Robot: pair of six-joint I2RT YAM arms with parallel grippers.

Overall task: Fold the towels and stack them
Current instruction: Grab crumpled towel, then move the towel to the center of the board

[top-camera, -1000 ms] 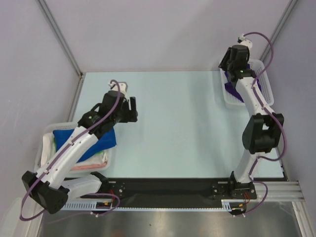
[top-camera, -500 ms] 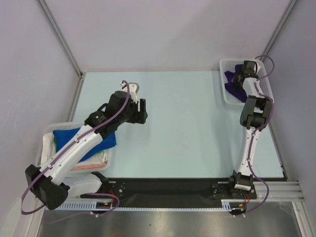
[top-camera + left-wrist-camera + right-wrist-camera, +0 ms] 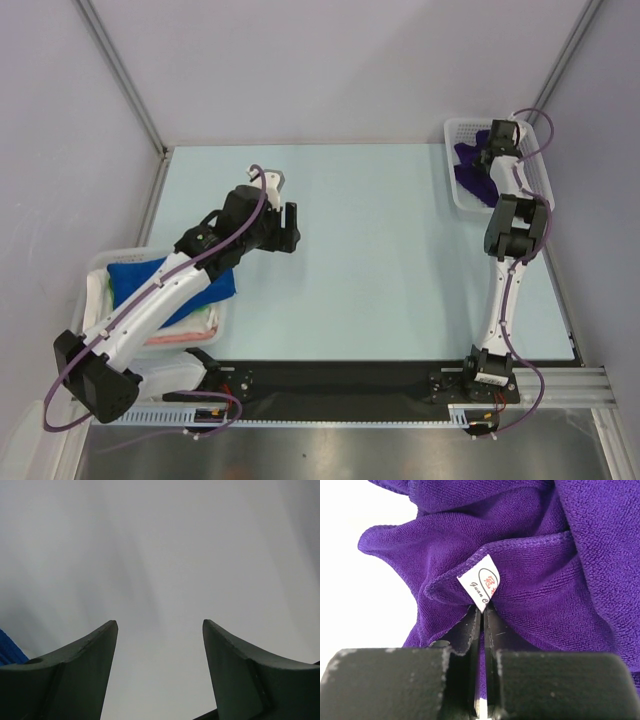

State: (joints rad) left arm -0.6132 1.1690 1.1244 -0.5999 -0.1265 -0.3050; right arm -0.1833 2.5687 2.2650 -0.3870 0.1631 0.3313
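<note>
— Where is the purple towel point(image 3: 530, 555)?

— In the white basket point(image 3: 532, 170) at the far right corner of the table point(image 3: 380, 250). It lies crumpled there, with a white label point(image 3: 481, 587) sticking out of a hemmed edge.

— And the right gripper point(image 3: 482, 611)?

— Down in that basket, its fingers pressed together on the purple towel right at the label; the label's lower edge sits between the fingertips.

— What about the left gripper point(image 3: 160, 630)?

— It hangs above the table, well apart from the white basket, on the far left half. Its two dark fingers point(image 3: 85, 670) stand apart with nothing between them; only the pale surface shows in the gap.

— Any other towels?

— A blue towel point(image 3: 200, 280) lies on top of a stack in a second basket point(image 3: 95, 275) at the near left edge of the table, across from the white basket. Under it are pale folded towels point(image 3: 185, 330), pinkish and whitish. The left arm reaches over that stack.
</note>
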